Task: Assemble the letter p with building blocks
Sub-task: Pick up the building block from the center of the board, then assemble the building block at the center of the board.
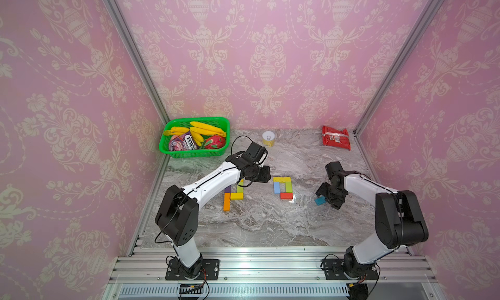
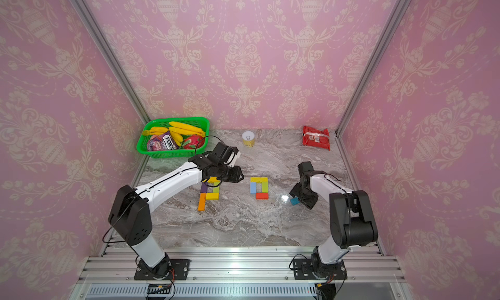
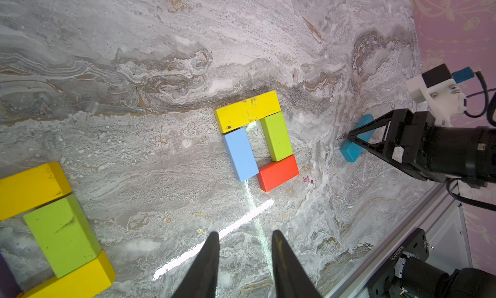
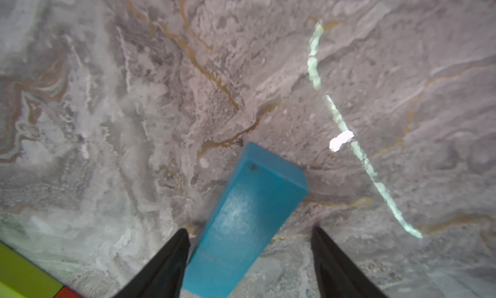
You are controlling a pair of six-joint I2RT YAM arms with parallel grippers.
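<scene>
Looking down the right wrist view, you see the teal block (image 4: 247, 216) lying flat on the table (image 4: 107, 122) between the two fingers of the right gripper (image 4: 249, 231), its far end reaching out past the tips. The jaws stand spread around it: one finger sits right at the block's long side, too close to tell whether it touches. The other is clear of it with bare marble between, so nothing is pinched. In both top views the teal block (image 1: 320, 201) (image 2: 295, 201) pokes out from under that gripper on its inner side, well apart from the red block (image 1: 286, 195), which forms one corner of a small square of four blocks at mid-table. Your left gripper (image 3: 243, 233) hangs over bare table with its fingers parted and nothing between them, near the lime block (image 3: 61, 235) of the other figure under the left arm.
</scene>
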